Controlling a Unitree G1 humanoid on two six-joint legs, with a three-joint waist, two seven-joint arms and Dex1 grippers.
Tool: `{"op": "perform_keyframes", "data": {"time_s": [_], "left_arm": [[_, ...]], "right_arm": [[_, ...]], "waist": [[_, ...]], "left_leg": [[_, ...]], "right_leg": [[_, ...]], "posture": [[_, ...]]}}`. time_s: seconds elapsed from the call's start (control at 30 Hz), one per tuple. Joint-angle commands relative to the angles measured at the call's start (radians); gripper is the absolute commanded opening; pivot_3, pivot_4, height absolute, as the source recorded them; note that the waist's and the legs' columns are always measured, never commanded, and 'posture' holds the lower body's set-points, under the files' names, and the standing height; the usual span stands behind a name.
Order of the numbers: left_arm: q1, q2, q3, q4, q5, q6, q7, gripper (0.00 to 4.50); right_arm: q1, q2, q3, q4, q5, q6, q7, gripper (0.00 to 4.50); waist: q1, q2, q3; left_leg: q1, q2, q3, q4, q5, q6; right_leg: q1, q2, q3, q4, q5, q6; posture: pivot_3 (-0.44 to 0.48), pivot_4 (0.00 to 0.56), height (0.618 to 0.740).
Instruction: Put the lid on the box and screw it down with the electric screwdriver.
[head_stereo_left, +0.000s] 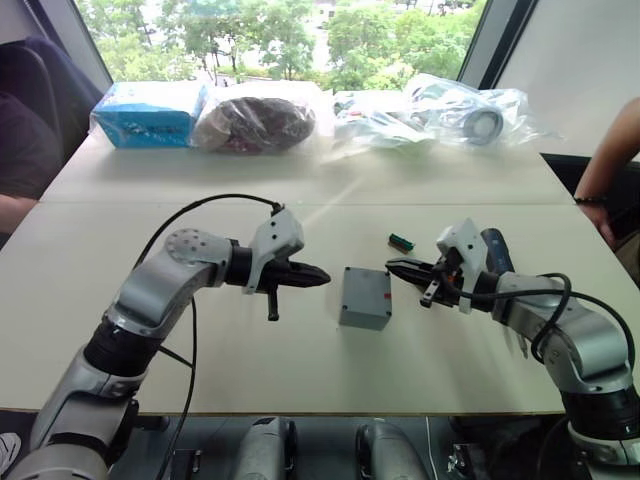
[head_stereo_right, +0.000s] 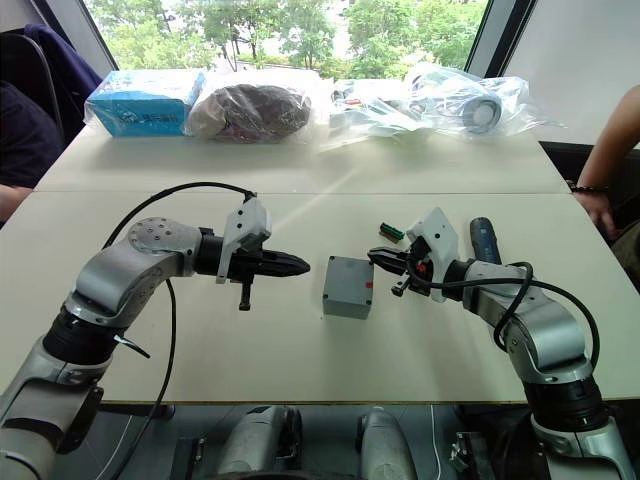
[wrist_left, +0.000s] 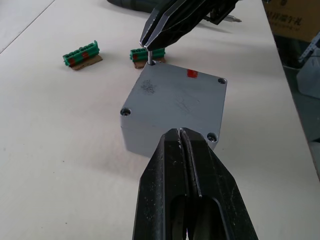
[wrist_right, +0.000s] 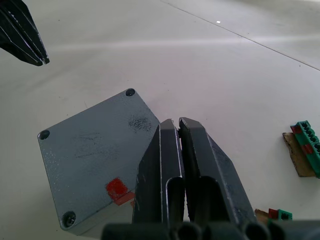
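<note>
The grey box stands mid-table with the flat grey lid lying on top; a red mark sits near one edge of the lid. Screw heads show in three lid corners. My left gripper is shut and empty, level with the box just to its left. From the right, my right gripper reaches the box's far right corner and pinches a small screw right above the fourth corner. Behind the right wrist, the dark electric screwdriver lies on the table.
Green connector blocks lie on the table just beyond the box. Plastic bags and a blue package line the far edge. A person's arm rests at the right edge, and another person sits at the far left.
</note>
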Motion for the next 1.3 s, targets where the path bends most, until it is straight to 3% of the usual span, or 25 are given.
{"op": "perform_keyframes", "data": {"time_s": [0.03, 0.63, 0.73, 0.97, 1.07, 1.3], "left_arm": [[0.001, 0.003, 0.015, -0.014, 0.001, -0.015, 0.001, 0.0], [-0.003, 0.002, 0.016, -0.011, 0.0, -0.02, -0.001, 0.0], [-0.002, 0.0, 0.018, -0.014, -0.003, -0.017, 0.001, 0.0], [-0.005, -0.018, 0.024, -0.023, -0.014, -0.009, 0.016, 0.0], [-0.002, -0.031, 0.035, -0.039, -0.03, -0.003, 0.023, 0.0], [-0.011, -0.059, 0.03, -0.113, -0.058, 0.012, 0.042, 0.0]], "right_arm": [[0.004, -0.006, -0.006, -0.021, 0.0, -0.012, 0.004, 0.07], [0.029, 0.0, 0.014, -0.003, -0.034, -0.042, 0.007, 0.07], [0.03, -0.005, 0.006, 0.001, -0.031, -0.044, 0.012, 0.78], [0.019, -0.042, -0.035, -0.004, -0.012, -0.024, 0.031, 3.51], [-0.001, -0.074, -0.086, -0.013, 0.014, 0.005, 0.035, 4.43], [-0.129, -0.218, -0.227, 0.087, 0.095, 0.256, -0.011, 4.48]], "waist": [[0.0, 0.0, 0.0], [0.0, 0.0, 0.0], [0.0, 0.0, 0.0], [0.0, 0.0, 0.0], [0.0, 0.0, 0.0], [0.0, 0.0, 0.0]], "left_leg": [[0.0, 0.0, 0.0, 0.0, 0.0, 0.0], [0.0, 0.0, 0.0, 0.0, 0.0, 0.0], [0.0, 0.0, 0.0, 0.0, 0.0, 0.0], [0.0, 0.0, 0.0, 0.0, 0.0, 0.0], [0.0, 0.0, 0.0, 0.0, 0.0, 0.0], [0.0, 0.0, 0.0, 0.0, 0.0, 0.0]], "right_leg": [[0.0, 0.0, 0.0, 0.0, 0.0, 0.0], [0.0, 0.0, 0.0, 0.0, 0.0, 0.0], [0.0, 0.0, 0.0, 0.0, 0.0, 0.0], [0.0, 0.0, 0.0, 0.0, 0.0, 0.0], [0.0, 0.0, 0.0, 0.0, 0.0, 0.0], [0.0, 0.0, 0.0, 0.0, 0.0, 0.0]], "posture": [[0.0, 0.15, 0.74], [0.0, 0.15, 0.74], [0.0, 0.15, 0.74], [0.0, 0.15, 0.74], [0.0, 0.15, 0.74], [0.0, 0.15, 0.74]]}}
